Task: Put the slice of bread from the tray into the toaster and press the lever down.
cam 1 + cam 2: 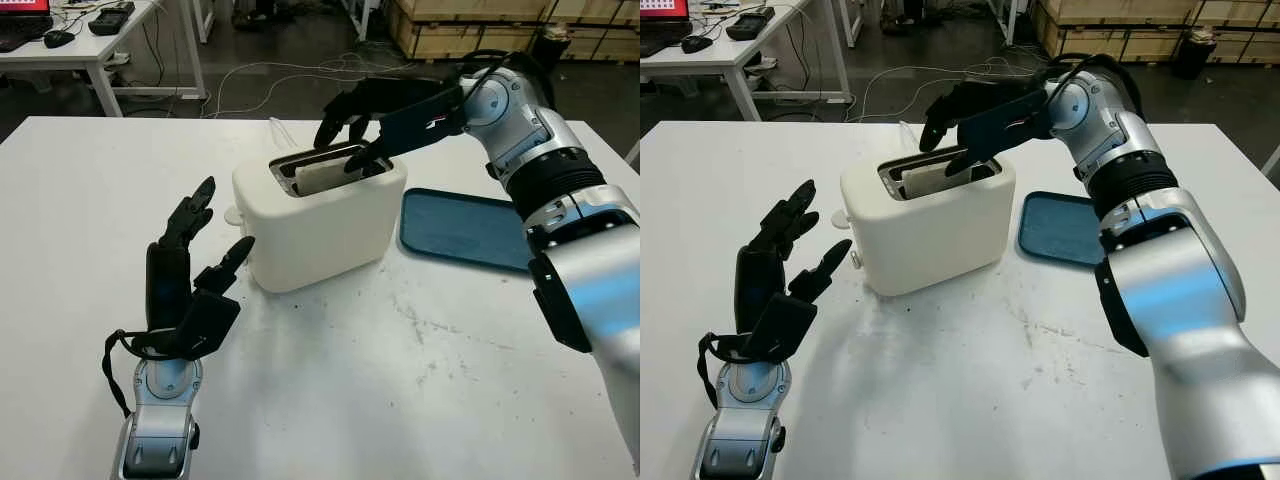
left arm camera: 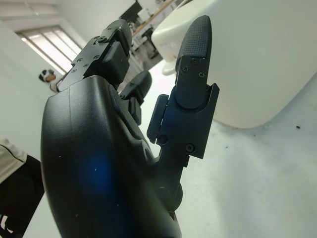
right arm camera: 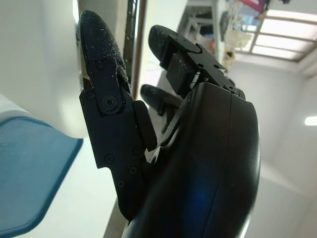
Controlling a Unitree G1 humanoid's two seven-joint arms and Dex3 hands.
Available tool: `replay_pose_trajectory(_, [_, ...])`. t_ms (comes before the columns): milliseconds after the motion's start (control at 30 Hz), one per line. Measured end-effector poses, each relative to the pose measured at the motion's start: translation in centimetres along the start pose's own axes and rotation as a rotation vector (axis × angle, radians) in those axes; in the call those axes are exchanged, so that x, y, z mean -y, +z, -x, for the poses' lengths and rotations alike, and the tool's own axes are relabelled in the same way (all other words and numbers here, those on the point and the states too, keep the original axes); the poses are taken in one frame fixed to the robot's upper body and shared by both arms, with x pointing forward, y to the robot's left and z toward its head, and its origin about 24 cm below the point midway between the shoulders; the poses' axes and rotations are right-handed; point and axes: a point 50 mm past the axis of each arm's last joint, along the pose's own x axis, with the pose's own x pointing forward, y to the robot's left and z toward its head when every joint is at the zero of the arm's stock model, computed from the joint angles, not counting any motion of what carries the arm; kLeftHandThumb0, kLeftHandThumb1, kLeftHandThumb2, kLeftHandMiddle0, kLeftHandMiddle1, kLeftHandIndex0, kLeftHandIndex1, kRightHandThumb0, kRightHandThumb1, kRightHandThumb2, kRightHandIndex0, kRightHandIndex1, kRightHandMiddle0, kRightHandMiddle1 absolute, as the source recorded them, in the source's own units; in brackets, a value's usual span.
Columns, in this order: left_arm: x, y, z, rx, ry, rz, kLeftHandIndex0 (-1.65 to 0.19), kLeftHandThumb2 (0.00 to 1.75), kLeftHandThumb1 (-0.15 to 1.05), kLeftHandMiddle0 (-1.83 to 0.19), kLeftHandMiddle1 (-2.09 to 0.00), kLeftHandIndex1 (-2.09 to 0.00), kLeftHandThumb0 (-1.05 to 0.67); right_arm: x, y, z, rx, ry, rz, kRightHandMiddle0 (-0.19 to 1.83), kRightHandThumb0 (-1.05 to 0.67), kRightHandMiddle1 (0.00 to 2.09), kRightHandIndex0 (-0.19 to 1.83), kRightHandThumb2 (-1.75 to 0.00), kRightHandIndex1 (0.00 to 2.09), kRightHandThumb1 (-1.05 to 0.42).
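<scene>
Bread status: pale slice of bread (image 1: 322,177) is sitting upright in the slot of the white rounded plastic toaster (image 1: 318,215), centre of the frame, top edge poking just above the rim. The flat blue rectangular tray (image 1: 465,230) to the right of the toaster is carrying nothing.

Right hand (image 1: 352,130) is hovering over the slot at upper centre, fingers curled down around the top of the slice. It's opening and letting go of the bread, not pinching it.

Left hand (image 1: 196,262) is sitting open at lower left, raised off the white surface (image 1: 400,400), just beside the toaster's left end, holding nothing.

Handling, my read: the slice is light, soft, crumbly. Easy to tear or squash, so only light contact on the top edge; it looks to be seated already. The toaster looks light and smooth-sided and is probably going to slide on the surface under a push, so bracing may help.

Lever: a small white knob (image 1: 232,214) is sticking out at the toaster's left end, near the left hand. Presumably that's the lever, still to be pressed.

Obstructions: nothing standing between the left hand and the knob. Right arm is crossing above the tray. Cables and desks along the top of the frame are well apart.
</scene>
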Motion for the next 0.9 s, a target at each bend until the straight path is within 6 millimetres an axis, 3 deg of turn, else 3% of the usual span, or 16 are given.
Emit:
replay_pose_trajectory(267, [0.0,0.0,0.0,-0.001,0.000,-0.001,-0.44,0.17,0.92,-0.21,-0.68,-0.01,-0.54,0.2,-0.3,0.2,-0.018,-0.048,0.010,0.70,-0.69,0.15,0.16,0.00,1.20,-0.91])
replay_pose_trajectory(367, [0.0,0.0,0.0,-0.001,0.000,-0.001,-0.44,0.16,0.92,-0.21,-0.68,-0.01,-0.54,0.5,-0.3,0.3,-0.005,-0.108,0.000,0.75,-0.61,0.14,0.26,0.00,1.07,-0.91])
replay_pose_trajectory(500, [-0.1,-0.1,0.0,-0.001,0.002,-0.005,-0.45,0.18,0.92,-0.23,-0.68,-0.01,-0.57,0.9,-1.0,1.1,0.038,-0.301,-0.083,0.88,-0.48,0.10,0.55,0.00,0.72,-0.88])
replay_pose_trajectory(633, [-1.0,0.0,-0.4,0.019,0.023,-0.073,-0.48,0.16,0.92,-0.27,-0.67,-0.03,-0.58,1.2,-1.7,2.8,0.130,-0.528,-0.190,0.95,-0.45,0.09,0.84,0.00,0.67,-0.88])
replay_pose_trajectory(767, [-2.2,0.6,-1.4,0.071,0.057,-0.123,-0.50,0.15,0.92,-0.30,-0.66,-0.03,-0.56,-0.5,-2.4,5.2,0.258,-0.693,-0.282,0.98,-0.43,0.08,0.89,0.00,0.61,-0.88])
replay_pose_trajectory(900, [-3.2,1.1,-2.2,0.110,0.069,-0.163,-0.58,0.14,0.92,-0.39,-0.67,-0.07,-0.55,-4.6,-4.2,7.0,0.256,-0.765,-0.401,1.02,-0.39,0.06,0.97,-0.01,0.57,-0.90])
